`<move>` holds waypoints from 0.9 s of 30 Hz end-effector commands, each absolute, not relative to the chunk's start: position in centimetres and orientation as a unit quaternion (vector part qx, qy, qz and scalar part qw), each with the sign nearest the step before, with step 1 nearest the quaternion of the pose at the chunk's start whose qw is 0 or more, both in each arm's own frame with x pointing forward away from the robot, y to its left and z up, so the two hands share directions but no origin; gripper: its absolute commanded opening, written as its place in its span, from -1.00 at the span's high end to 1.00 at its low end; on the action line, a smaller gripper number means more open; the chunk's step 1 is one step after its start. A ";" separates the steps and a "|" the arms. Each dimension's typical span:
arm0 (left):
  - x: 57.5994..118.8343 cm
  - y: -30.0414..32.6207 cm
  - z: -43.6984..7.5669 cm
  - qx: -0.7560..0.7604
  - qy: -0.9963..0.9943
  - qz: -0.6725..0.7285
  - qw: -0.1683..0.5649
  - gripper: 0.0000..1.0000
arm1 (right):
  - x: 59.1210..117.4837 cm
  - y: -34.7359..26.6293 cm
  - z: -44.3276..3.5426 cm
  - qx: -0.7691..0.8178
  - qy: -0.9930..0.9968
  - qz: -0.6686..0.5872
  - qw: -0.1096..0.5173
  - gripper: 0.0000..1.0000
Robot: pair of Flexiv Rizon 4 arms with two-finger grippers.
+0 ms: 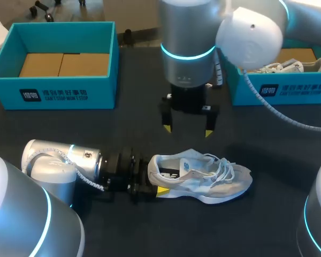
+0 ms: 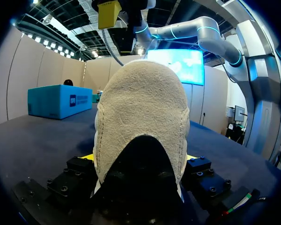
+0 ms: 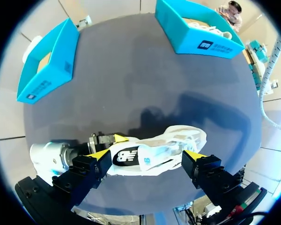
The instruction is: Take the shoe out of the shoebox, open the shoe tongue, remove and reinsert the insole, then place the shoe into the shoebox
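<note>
Counting across the dark table: two arms, two teal shoeboxes and two shoes are showing. One shoe is lying on the tabletop with its opening facing up. It is a pale sneaker of mesh and soft, suede-like panels, with loose white laces and a thick white sole.

The left claw is clamping the heel, one yellow-tipped finger on each side, the fingers standing only as far apart as the heel is wide. Seen from that wrist, the rounded, nappy heel is filling the space between the fingers, and the toe is pointing straight ahead of the claw.

The right claw is hanging above the shoe with its fingers spread wide, holding and touching nothing. Seen from its own wrist, the shoe is lying under the gap between its fingers.

The open shoebox, rectangular and lidless with a brown cardboard floor, is standing well apart from both claws on the left arm's side. The other shoebox is standing well apart on the right arm's side, with the second shoe, white and laced, lying inside it.
</note>
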State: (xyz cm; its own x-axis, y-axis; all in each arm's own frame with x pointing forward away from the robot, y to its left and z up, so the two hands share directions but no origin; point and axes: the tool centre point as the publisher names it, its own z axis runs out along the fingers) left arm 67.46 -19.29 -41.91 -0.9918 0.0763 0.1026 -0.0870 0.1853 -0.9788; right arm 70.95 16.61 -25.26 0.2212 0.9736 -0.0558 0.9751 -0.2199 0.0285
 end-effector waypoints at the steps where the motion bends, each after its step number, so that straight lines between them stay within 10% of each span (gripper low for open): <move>1: 67.5 -19.3 -42.0 0.003 -0.768 0.637 0.065 1.00 | 70.2 20.1 -26.3 0.804 0.587 -0.060 0.081 -1.00; 27: 67.5 -19.3 -42.0 0.003 -0.768 0.637 0.065 1.00 | 66.6 19.0 -29.2 0.819 0.545 -0.109 0.143 -1.00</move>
